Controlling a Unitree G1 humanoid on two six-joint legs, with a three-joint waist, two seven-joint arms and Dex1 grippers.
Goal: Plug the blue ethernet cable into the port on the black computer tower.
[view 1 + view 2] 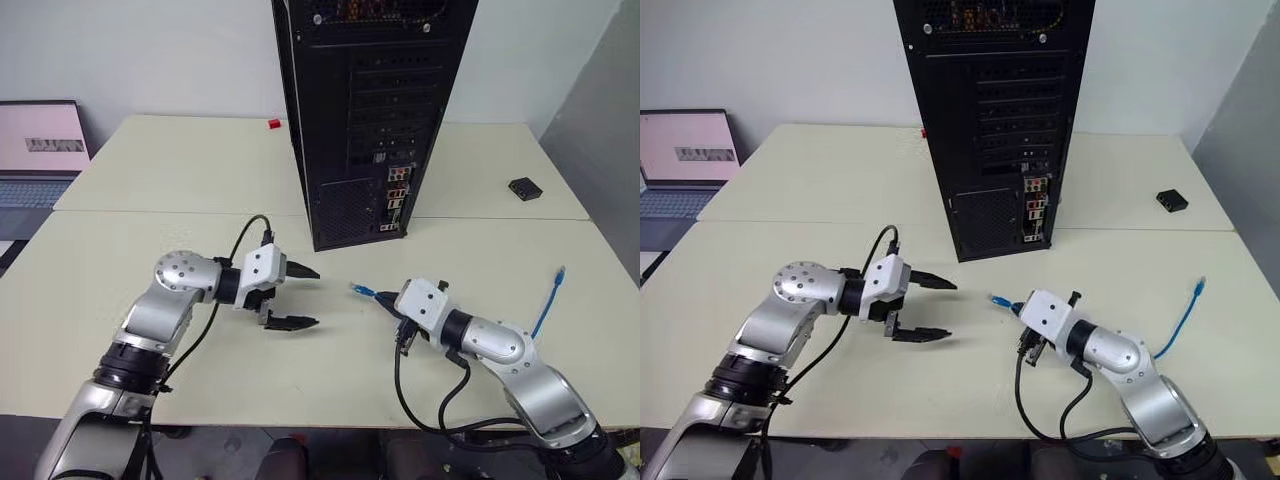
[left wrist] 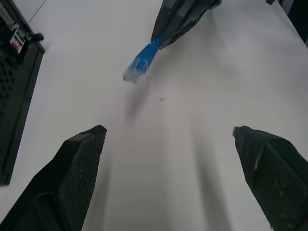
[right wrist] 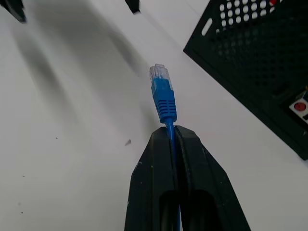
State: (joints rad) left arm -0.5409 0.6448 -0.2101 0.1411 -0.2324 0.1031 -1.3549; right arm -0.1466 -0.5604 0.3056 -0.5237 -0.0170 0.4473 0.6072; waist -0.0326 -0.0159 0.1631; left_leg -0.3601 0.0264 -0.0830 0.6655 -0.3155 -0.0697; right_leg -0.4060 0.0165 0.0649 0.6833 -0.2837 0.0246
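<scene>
On the pale table (image 1: 150,190), the black computer tower (image 1: 370,110) stands; just before it, the right gripper (image 3: 174,137) pinches the blue ethernet cable (image 3: 163,101), seemingly airborne. Nearby, the left gripper (image 1: 300,297) gapes empty.

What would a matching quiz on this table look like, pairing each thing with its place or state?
Things:
1. left pincer
2. right pincer
3. tower
4. small black box

Places or states:
A. lying on the table right of the tower
B. shut on the blue cable just behind its plug
C. open, holding nothing
D. standing upright at the middle of the table

Pairs: 1-C, 2-B, 3-D, 4-A
</scene>
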